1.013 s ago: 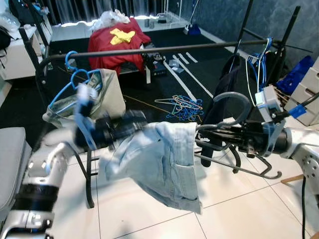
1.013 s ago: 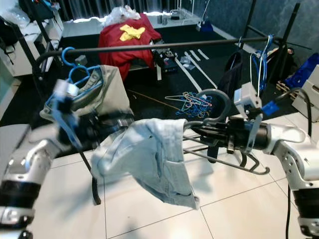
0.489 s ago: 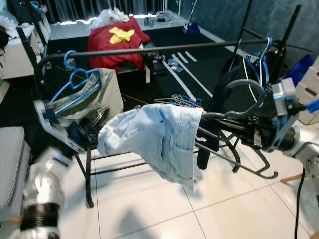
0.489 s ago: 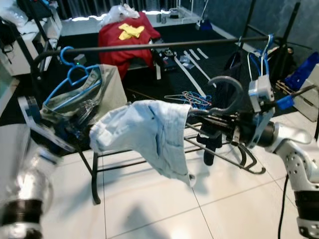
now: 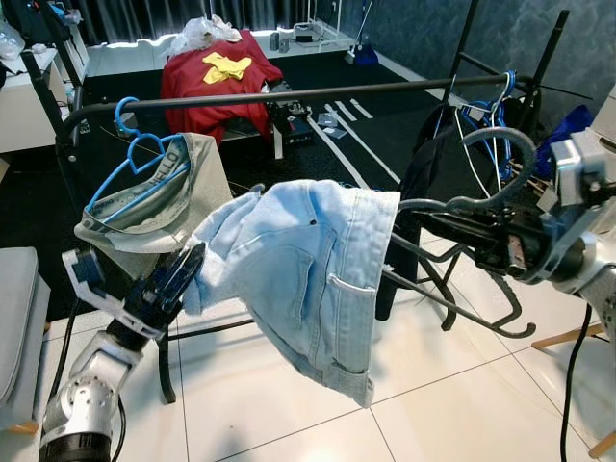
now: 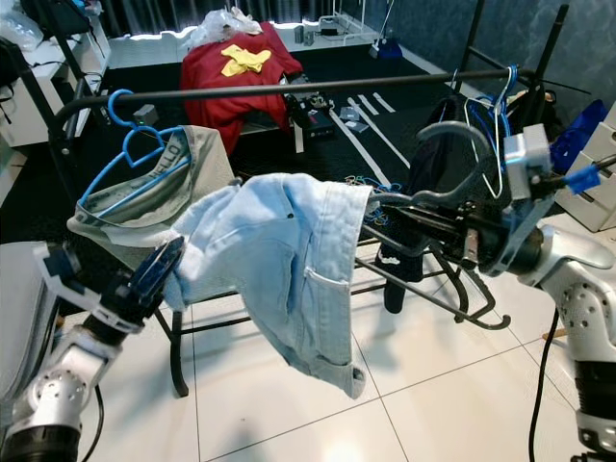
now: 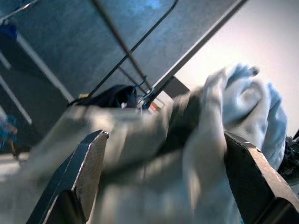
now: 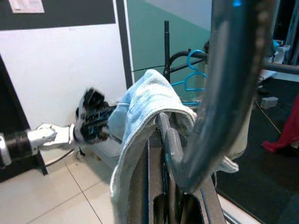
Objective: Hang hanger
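One grey hanger (image 5: 481, 197) is held up in front of the robot, below and in front of the black rail (image 5: 289, 93) of a clothes rack, its hook curving upward close to the rail's right part without being over it. Pale blue denim shorts (image 5: 308, 269) are draped over the hanger's left half and hang down in folds toward the white tiled floor (image 5: 452, 404). The right gripper (image 5: 452, 229) has its black fingers clamped on the hanger near the base of the hook; the right wrist view looks along those fingers, pressed together about the hanger's neck, with the denim just beyond. The left gripper (image 5: 178, 279) reaches up from the lower left to the far edge of the shorts; in the left wrist view its two fingers (image 7: 84, 172) stand apart with the bunched denim between them, and whether they press on the cloth cannot be told. On the rail's left end a blue hanger (image 5: 135, 159) carries a grey-green garment (image 5: 168, 192), and at the right end more blue hangers (image 5: 496, 101) and a dark garment (image 5: 428, 164) hang. Behind the rack, red cloth (image 5: 217, 72) with a yellow piece on it lies heaped on the dark floor, and a tangle of loose hangers (image 6: 371, 185) lies nearer the rack.
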{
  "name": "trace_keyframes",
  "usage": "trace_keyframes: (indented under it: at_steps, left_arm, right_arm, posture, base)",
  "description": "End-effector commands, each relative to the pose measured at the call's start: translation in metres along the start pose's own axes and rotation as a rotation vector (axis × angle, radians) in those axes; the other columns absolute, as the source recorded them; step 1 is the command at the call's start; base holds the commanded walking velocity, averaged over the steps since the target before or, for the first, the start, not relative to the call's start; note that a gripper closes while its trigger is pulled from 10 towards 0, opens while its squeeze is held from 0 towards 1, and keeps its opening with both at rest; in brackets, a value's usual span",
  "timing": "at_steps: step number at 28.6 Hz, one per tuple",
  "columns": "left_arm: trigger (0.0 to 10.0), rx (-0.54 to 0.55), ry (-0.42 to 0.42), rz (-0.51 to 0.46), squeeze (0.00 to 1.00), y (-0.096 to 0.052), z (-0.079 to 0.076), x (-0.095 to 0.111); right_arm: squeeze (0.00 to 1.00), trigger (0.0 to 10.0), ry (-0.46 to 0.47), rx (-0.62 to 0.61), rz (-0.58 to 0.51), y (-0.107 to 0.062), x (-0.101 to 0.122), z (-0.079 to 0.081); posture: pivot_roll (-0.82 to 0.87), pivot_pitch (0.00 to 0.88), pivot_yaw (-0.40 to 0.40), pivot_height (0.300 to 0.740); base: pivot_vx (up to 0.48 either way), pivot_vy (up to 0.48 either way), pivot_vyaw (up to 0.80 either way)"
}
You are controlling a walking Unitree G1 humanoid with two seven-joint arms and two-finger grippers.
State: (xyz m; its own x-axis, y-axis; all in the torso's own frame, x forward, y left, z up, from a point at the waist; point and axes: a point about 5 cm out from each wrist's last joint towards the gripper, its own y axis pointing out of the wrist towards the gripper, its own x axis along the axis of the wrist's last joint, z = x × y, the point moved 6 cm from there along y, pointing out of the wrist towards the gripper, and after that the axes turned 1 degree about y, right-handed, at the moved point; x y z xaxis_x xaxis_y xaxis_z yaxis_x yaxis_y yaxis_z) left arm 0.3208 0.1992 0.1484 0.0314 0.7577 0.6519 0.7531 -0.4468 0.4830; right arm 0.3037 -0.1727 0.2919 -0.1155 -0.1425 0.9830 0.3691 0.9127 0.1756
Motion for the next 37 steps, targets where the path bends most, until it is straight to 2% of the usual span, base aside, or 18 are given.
trace_keyframes:
  at_steps: [1, 2, 3, 4, 6, 8, 12, 15, 18, 26, 27, 28, 30, 31, 32, 33, 36, 37]
  left_arm:
    - [10.0, -0.011, -0.046, 0.013, 0.61, -0.007, -0.003, -0.005]
    - [10.0, -0.036, -0.067, 0.05, 0.5, -0.011, -0.01, -0.013]
    - [10.0, -0.053, -0.075, 0.073, 0.35, -0.014, -0.015, -0.019]
    - [10.0, -0.053, -0.075, 0.073, 0.35, -0.014, -0.015, -0.019]
    - [10.0, -0.079, -0.085, 0.105, 0.2, -0.014, -0.023, -0.029]
    - [10.0, -0.093, -0.068, 0.141, 0.15, -0.011, -0.028, -0.038]
    - [10.0, -0.1, -0.057, 0.155, 0.12, -0.01, -0.03, -0.043]
    - [10.0, -0.099, 0.014, 0.15, 0.12, 0.001, -0.035, -0.058]
    - [10.0, -0.095, 0.016, 0.13, 0.12, 0.007, -0.038, -0.063]
    - [10.0, -0.068, 0.033, 0.13, 0.11, 0.007, -0.036, -0.067]
    - [9.7, -0.052, 0.048, 0.13, 0.11, 0.006, -0.033, -0.067]
    - [5.6, -0.036, 0.06, 0.129, 0.11, 0.006, -0.031, -0.068]
    - [5.6, -0.036, 0.06, 0.129, 0.11, 0.006, -0.031, -0.068]
    - [2.3, -0.019, 0.076, 0.123, 0.11, 0.006, -0.029, -0.068]
    - [2.3, -0.019, 0.076, 0.123, 0.11, 0.006, -0.029, -0.068]
    - [0.0, 0.005, 0.1, 0.115, 0.11, 0.007, -0.025, -0.068]
    - [0.0, 0.005, 0.1, 0.115, 0.11, 0.007, -0.025, -0.068]
    - [0.0, 0.046, 0.15, 0.075, 0.07, 0.011, -0.018, -0.063]
  right_arm:
    - [0.0, 0.0, -0.026, 0.032, -0.06, 0.001, 0.017, 0.006]
    - [0.0, 0.0, -0.023, 0.034, -0.067, 0.001, 0.019, 0.006]
    - [0.0, 0.0, -0.021, 0.035, -0.071, 0.001, 0.02, 0.006]
    - [0.0, 0.0, -0.021, 0.035, -0.071, 0.001, 0.02, 0.006]
    - [0.0, 0.0, -0.019, 0.035, -0.072, 0.0, 0.021, 0.005]
    - [0.0, 0.0, -0.017, 0.035, -0.072, -0.001, 0.021, 0.005]
    - [0.0, 0.0, -0.016, 0.036, -0.073, -0.001, 0.022, 0.005]
    - [0.0, 0.0, -0.015, 0.039, -0.077, -0.001, 0.023, 0.005]
    - [0.0, 0.0, -0.013, 0.04, -0.079, 0.0, 0.023, 0.005]
    - [0.0, 0.0, -0.013, 0.041, -0.077, 0.0, 0.024, 0.006]
    - [0.0, 0.0, -0.012, 0.043, -0.077, 0.0, 0.024, 0.007]
    - [0.0, 0.0, -0.012, 0.045, -0.078, 0.001, 0.024, 0.007]
    - [0.0, 0.0, -0.012, 0.045, -0.078, 0.001, 0.024, 0.007]
    - [0.0, 0.0, -0.012, 0.047, -0.079, 0.001, 0.024, 0.007]
    - [0.0, 0.0, -0.012, 0.047, -0.079, 0.001, 0.024, 0.007]
    - [0.0, 0.0, -0.013, 0.048, -0.079, 0.002, 0.025, 0.007]
    - [0.0, 0.0, -0.013, 0.048, -0.079, 0.002, 0.025, 0.007]
    - [0.0, 0.0, -0.012, 0.052, -0.08, 0.003, 0.025, 0.007]
  posture:
    - [-0.26, 0.107, 0.006, 0.74]
    - [-0.26, 0.106, 0.001, 0.74]
    - [-0.26, 0.106, -0.002, 0.74]
    - [-0.26, 0.106, -0.002, 0.74]
    - [-0.26, 0.104, -0.005, 0.74]
    - [-0.26, 0.101, -0.005, 0.74]
    - [-0.26, 0.101, -0.005, 0.74]
    - [-0.27, 0.096, -0.005, 0.74]
    - [-0.27, 0.094, -0.004, 0.74]
    - [-0.27, 0.091, -0.01, 0.74]
    - [-0.27, 0.091, -0.012, 0.74]
    - [-0.27, 0.091, -0.015, 0.74]
    - [-0.27, 0.091, -0.015, 0.74]
    - [-0.27, 0.091, -0.017, 0.74]
    - [-0.27, 0.091, -0.017, 0.74]
    - [-0.27, 0.092, -0.018, 0.74]
    - [-0.27, 0.092, -0.018, 0.74]
    - [-0.27, 0.096, -0.025, 0.74]
  base:
    - [0.0, 0.0, 0.0]
    - [0.0, 0.0, 0.0]
    - [0.0, 0.0, 0.0]
    - [0.0, 0.0, 0.0]
    - [0.0, 0.0, 0.0]
    - [0.0, 0.0, 0.0]
    - [0.0, 0.0, 0.0]
    - [0.0, 0.0, 0.0]
    - [0.0, 0.0, 0.0]
    - [0.0, 0.0, 0.0]
    - [0.0, 0.0, 0.0]
    - [0.0, 0.0, 0.0]
    - [0.0, 0.0, 0.0]
    - [0.0, 0.0, 0.0]
    - [0.0, 0.0, 0.0]
    - [0.0, 0.0, 0.0]
    - [0.0, 0.0, 0.0]
    - [0.0, 0.0, 0.0]
